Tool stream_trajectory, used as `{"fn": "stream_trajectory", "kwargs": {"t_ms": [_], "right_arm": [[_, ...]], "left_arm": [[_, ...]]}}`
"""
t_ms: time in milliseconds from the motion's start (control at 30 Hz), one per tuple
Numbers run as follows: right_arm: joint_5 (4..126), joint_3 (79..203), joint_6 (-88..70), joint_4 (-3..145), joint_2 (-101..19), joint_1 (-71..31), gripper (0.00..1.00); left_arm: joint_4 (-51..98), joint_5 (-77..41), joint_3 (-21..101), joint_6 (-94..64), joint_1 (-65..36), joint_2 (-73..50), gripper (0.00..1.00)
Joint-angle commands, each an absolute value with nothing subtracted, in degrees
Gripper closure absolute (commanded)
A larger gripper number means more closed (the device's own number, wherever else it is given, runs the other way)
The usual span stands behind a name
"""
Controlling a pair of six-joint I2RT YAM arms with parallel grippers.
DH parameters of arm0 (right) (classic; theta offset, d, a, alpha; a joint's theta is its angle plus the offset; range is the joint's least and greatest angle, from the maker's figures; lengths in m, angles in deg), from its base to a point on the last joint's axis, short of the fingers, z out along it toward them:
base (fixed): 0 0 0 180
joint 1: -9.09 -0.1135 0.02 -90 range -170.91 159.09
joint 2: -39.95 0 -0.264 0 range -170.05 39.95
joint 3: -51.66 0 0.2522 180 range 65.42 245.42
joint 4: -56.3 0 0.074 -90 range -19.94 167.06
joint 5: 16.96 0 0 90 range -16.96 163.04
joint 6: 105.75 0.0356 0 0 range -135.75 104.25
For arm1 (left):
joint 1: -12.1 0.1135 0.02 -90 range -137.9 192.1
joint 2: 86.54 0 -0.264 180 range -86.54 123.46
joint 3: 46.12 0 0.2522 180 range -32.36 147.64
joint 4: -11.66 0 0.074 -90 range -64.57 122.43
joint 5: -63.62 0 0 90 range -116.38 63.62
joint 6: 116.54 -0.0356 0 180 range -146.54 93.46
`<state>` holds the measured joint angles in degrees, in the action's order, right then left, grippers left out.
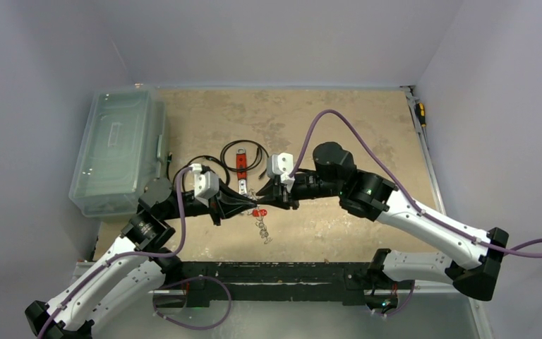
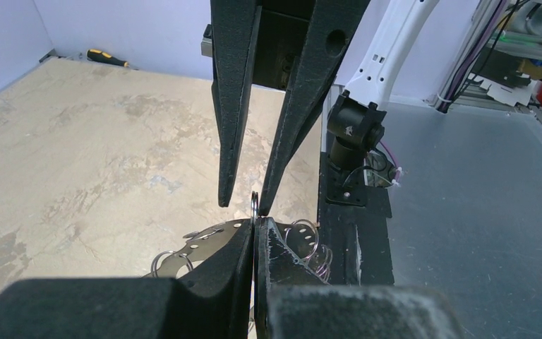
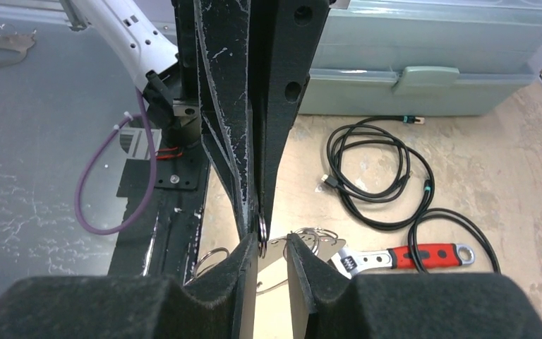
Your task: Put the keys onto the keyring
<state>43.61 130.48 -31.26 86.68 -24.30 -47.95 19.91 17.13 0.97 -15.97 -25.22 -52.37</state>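
Note:
My left gripper [image 2: 255, 224] is shut on a small silvery ring [image 2: 254, 205], held edge-on above the table. My right gripper [image 3: 272, 244] is open, and its fingers straddle that ring [image 3: 261, 227], one pad beside it. Flat silvery keys with holes [image 2: 212, 236] and several small rings hang or lie just below the fingers, and they also show in the right wrist view [image 3: 324, 250]. A thin wire arc [image 3: 268, 285] under the right fingers may be part of the large keyring; the whole loop is hidden. In the top view both grippers meet tip to tip [image 1: 254, 201] above a silvery cluster [image 1: 263, 230].
A red-handled wrench [image 3: 395, 256] and coiled black cables [image 3: 381, 176] lie just beyond the grippers. A clear lidded box [image 1: 116, 152] stands at the far left. A small red piece [image 1: 260, 212] sits under the grippers. A screwdriver [image 1: 420, 113] lies at the far right edge.

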Motion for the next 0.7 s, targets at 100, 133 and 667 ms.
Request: {"fn": "stream_trajectory", "kwargs": {"t_ms": [100,133,667], "right_arm": [[42.19,133.71,-31.57,86.36,-25.02,-47.86,0.82],[42.20,133.65,-31.59,86.48,-25.05,-47.91,0.84],[42.87,124.19,-28.05,73.20,-20.52,-47.86,1.00]], "left_arm": [[16.31,18.09,2.30,-14.71,-25.59,-52.00,1.00],[16.30,18.09,2.31,-14.75,-25.54,-52.07,1.00],[15.85,14.87,1.55,-16.79,-25.59,-57.71,0.66]]}}
